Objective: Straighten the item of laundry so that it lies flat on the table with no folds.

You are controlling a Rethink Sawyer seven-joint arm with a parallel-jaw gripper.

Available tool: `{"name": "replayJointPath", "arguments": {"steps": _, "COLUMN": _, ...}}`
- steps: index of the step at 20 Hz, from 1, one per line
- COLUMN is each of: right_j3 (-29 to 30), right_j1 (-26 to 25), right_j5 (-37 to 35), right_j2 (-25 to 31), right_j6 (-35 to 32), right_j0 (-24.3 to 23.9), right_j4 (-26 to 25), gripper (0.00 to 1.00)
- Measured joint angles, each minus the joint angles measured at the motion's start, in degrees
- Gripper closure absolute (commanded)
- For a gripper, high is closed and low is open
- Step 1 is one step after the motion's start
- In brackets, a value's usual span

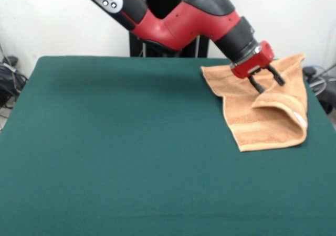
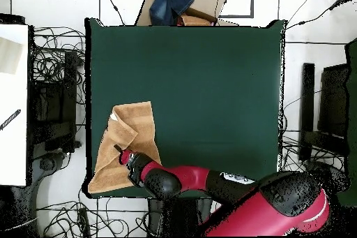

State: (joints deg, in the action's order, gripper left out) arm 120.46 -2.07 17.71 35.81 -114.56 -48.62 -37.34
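Observation:
The orange-tan towel (image 1: 262,131) lies on the green table (image 1: 131,141) at its far right in the front view. Its right side is folded over in a thick flap (image 1: 278,107), and a small white label (image 1: 300,118) shows at the flap's edge. My gripper (image 1: 271,86) is open, its two black fingers spread and pointing down just over the towel's middle, at the upper end of the flap. Nothing is between the fingers. In the overhead view the towel (image 2: 136,123) lies at the table's (image 2: 209,95) lower left, with the gripper (image 2: 123,155) over it.
The towel's far corner (image 1: 299,59) reaches the table's right edge. In the overhead view a cardboard box with blue cloth (image 2: 181,3) stands beyond the table's top edge. Cables (image 2: 59,61) and dark equipment (image 2: 333,102) lie round the table.

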Motion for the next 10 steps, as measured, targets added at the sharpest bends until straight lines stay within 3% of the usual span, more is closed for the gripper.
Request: {"name": "replayJointPath", "arguments": {"steps": 10, "right_j3": 2.17, "right_j1": 2.23, "right_j5": -0.02, "right_j2": 2.17, "right_j6": 0.0, "right_j0": -0.11, "right_j4": 0.2, "gripper": 0.0}}
